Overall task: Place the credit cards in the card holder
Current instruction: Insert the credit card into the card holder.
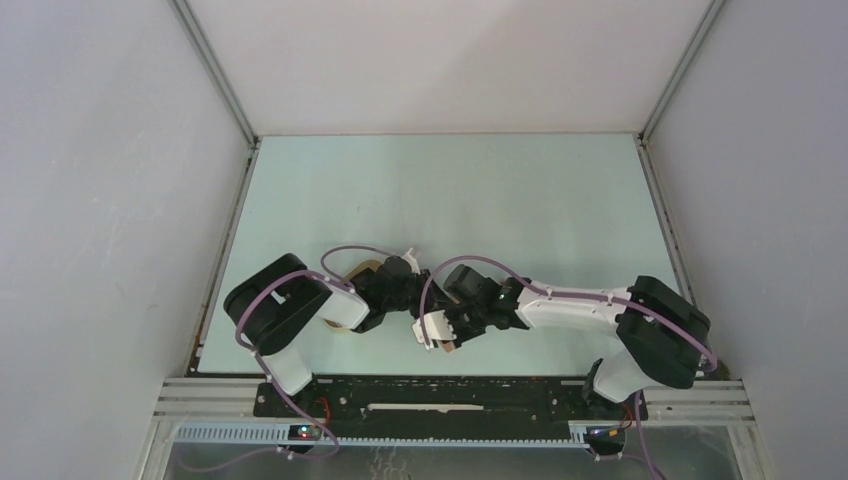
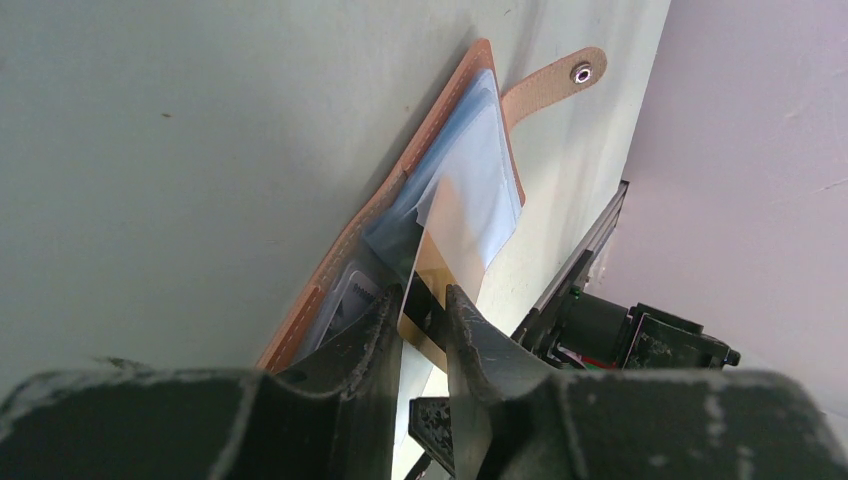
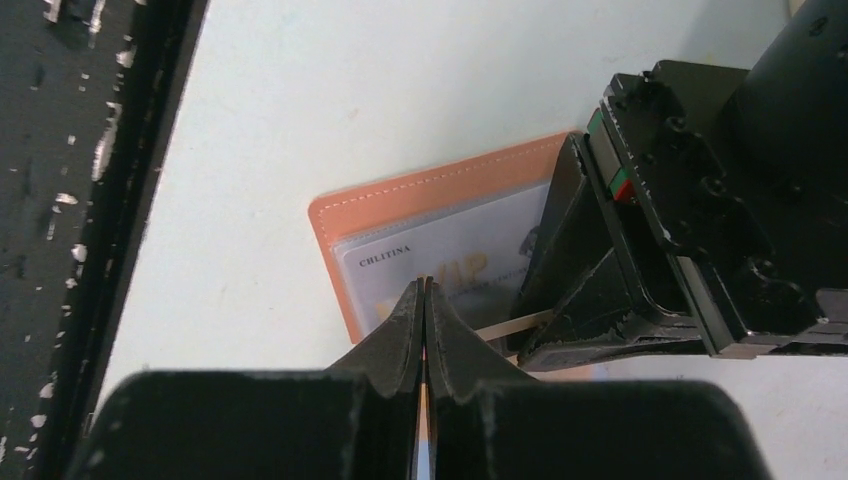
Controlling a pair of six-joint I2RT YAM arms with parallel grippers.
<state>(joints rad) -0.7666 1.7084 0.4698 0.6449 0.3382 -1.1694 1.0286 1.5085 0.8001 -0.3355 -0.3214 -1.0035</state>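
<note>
While the card holder (image 2: 465, 130) lay open on the table (image 3: 300, 90), running diagonally through the middle of the left wrist view, the left gripper (image 2: 422, 300) pinched a gold card (image 2: 445, 250) edge-on, its far end against the blue-grey sleeves. The right gripper (image 3: 424, 295) was shut over the holder, with nothing to be seen in it.

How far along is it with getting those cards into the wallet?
Done: a VIP card already sits in a clear sleeve of the card holder. In hand: the left gripper pinches a gold card, partly into another sleeve. Left: pushing it fully home; no loose cards show.
</note>
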